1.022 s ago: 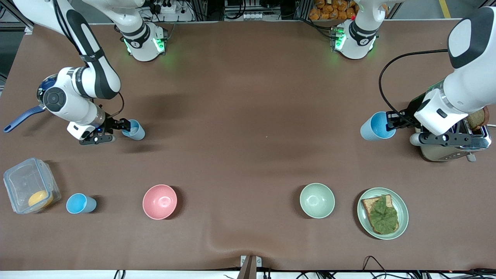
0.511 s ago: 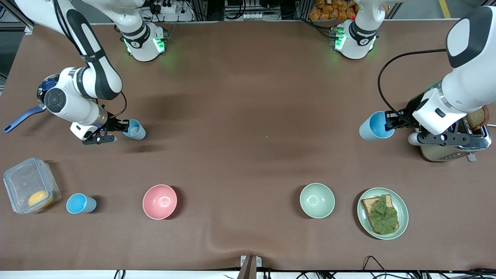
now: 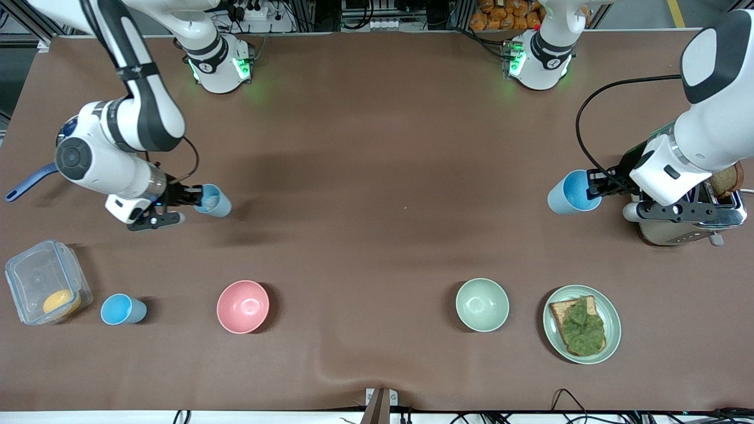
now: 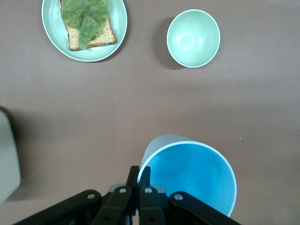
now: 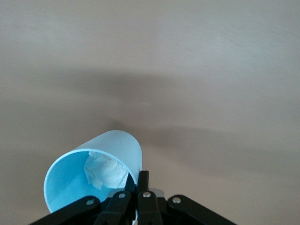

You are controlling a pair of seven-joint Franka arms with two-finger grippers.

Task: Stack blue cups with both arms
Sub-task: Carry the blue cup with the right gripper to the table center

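We held two of the blue cups by their rims, one in each gripper, and both were off the table. Our right gripper was pinched onto the wall of a tilted cup over the right arm's end of the table; the right wrist view showed a crumpled white wad lying inside that cup. Our left gripper was clamped the same way on a second cup, empty in the left wrist view, just beside the toaster. A third cup stood on the table between the clear container and the pink bowl, nearer the front camera.

We judged several risks from here. Each grasp caught only a thin strip of rim, so a quick swing toward the middle could twist a cup in the jaws or drop it. The wad could stop one cup seating fully in the other, or spill out if that cup tipped further. The cups were well apart, so any misalignment when we brought them together could catch rim on rim and knock one loose. Our left arm was also close to the toaster, which a wide turn could snag
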